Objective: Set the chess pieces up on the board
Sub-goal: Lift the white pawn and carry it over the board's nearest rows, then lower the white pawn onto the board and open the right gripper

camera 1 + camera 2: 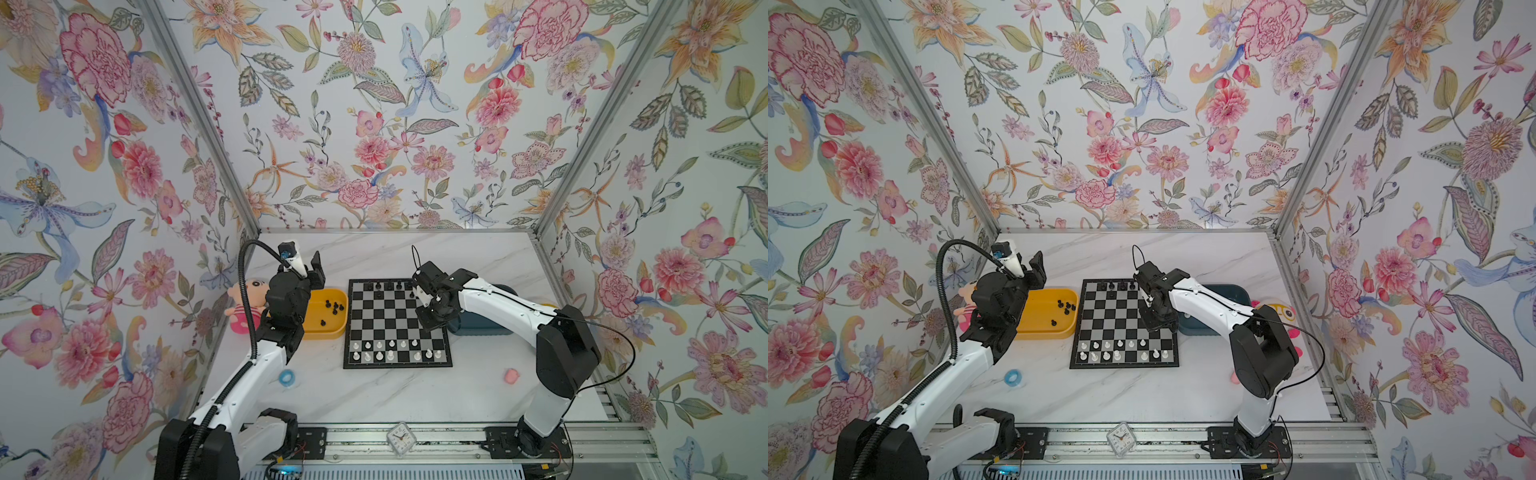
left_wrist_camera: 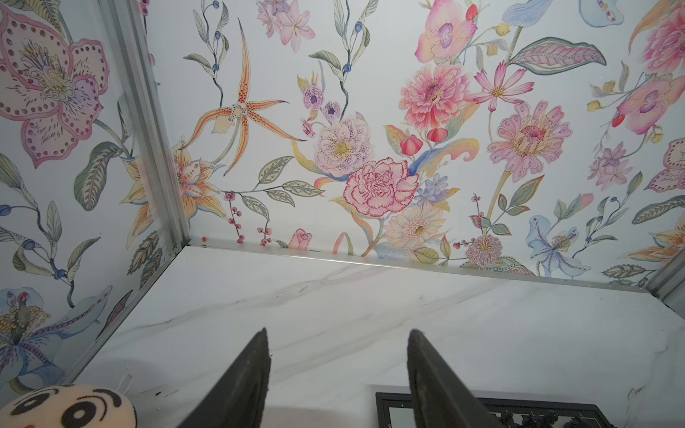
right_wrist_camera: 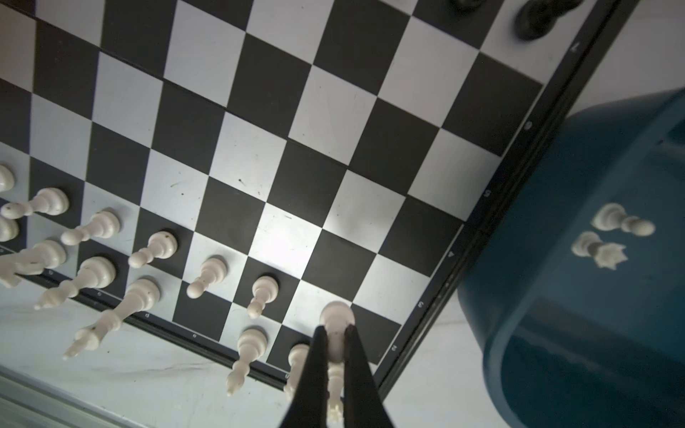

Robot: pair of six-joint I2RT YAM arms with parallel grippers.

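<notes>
The board point(image 1: 397, 366) point(image 1: 1123, 365) lies mid-table in both top views. Several white chess pieces point(image 1: 390, 350) stand on its two near rows, and a few black ones point(image 1: 388, 286) on the far row. More black pieces point(image 1: 335, 307) lie in the yellow tray point(image 1: 328, 331). My right gripper point(image 3: 335, 329) hangs over the board's right side point(image 1: 429, 321), shut on a white chess piece point(image 3: 335, 313). Two white pieces point(image 3: 622, 224) lie in the blue tray point(image 3: 593, 315). My left gripper point(image 2: 339, 331) is raised above the yellow tray point(image 1: 316, 266), open and empty.
A plush doll point(image 1: 245, 303) sits left of the yellow tray. A blue ring point(image 1: 286, 377) and a pink toy point(image 1: 512, 376) lie on the marble table near the front. A small clock point(image 1: 401, 438) rests on the front rail. Another plush point(image 1: 1277, 311) shows behind the right arm.
</notes>
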